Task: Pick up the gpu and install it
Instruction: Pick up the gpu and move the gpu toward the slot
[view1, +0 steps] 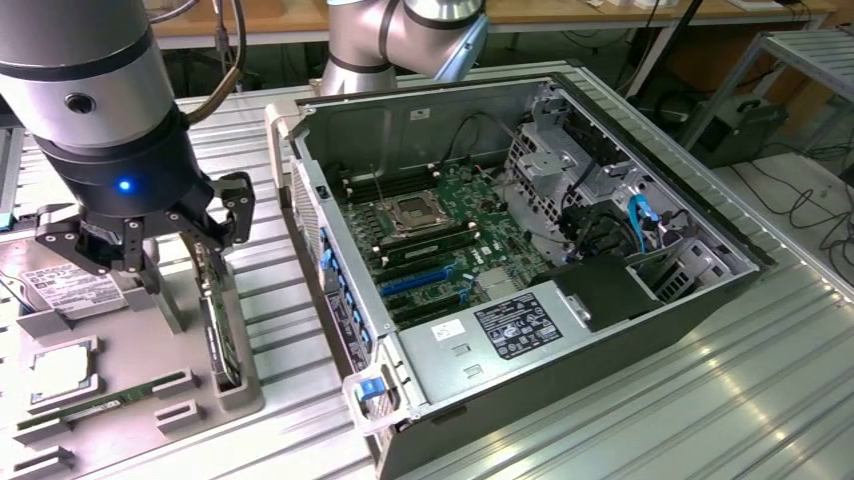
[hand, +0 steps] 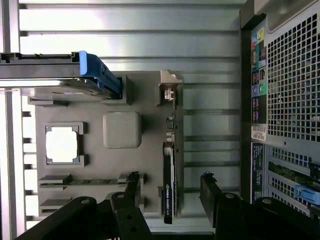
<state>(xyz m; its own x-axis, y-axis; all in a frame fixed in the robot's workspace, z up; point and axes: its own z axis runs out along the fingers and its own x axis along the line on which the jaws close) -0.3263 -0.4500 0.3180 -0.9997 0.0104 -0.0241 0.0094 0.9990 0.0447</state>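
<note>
At the exterior view's left, the arm (view1: 94, 90) points straight down over the gray parts tray (view1: 134, 345). Its gripper (view1: 167, 245) is spread wide and holds nothing. Below it, the gpu (view1: 220, 330) stands on edge in a tray slot, a thin green board with a black cooler. To the right lies the opened computer case (view1: 400, 130).

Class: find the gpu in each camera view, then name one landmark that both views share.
Exterior view: the gpu stands on edge in the grey holder, at the exterior view's left, beside the computer case.
Wrist view: the gpu is seen edge-on in the holder's slot nearest the case.
Shared landmark: the square silver chip in the holder.
</note>
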